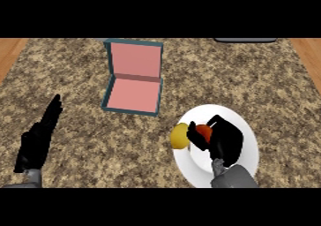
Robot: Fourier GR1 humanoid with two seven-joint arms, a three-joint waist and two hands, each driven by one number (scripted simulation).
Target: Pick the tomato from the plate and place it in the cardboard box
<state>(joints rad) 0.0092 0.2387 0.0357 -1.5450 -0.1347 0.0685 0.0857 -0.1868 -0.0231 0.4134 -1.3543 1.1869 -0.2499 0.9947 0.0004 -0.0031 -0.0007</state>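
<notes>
My R hand point(225, 140) is over the white plate point(212, 111), w/ the forearm coming in from the bottom edge. Its fingers and thumb are curled round the tomato point(203, 130), which shows as a red patch at the fingertips on the hand's left side. I can't tell whether the tomato rests on the plate or is just off it. Immediately left of the tomato, 1 yellow fruit point(179, 136) sits at the plate's left rim. The cardboard box point(132, 95) lies ahead and to the left of the R hand, well apart from it. It is open, pink inside w/ teal walls, and its lid point(134, 59) is tipped back on the far side. My L hand point(38, 137) is far left of the R hand over the speckled tabletop point(267, 79), resting w/ its fingers straight, pressed together and pointing fwd.
</notes>
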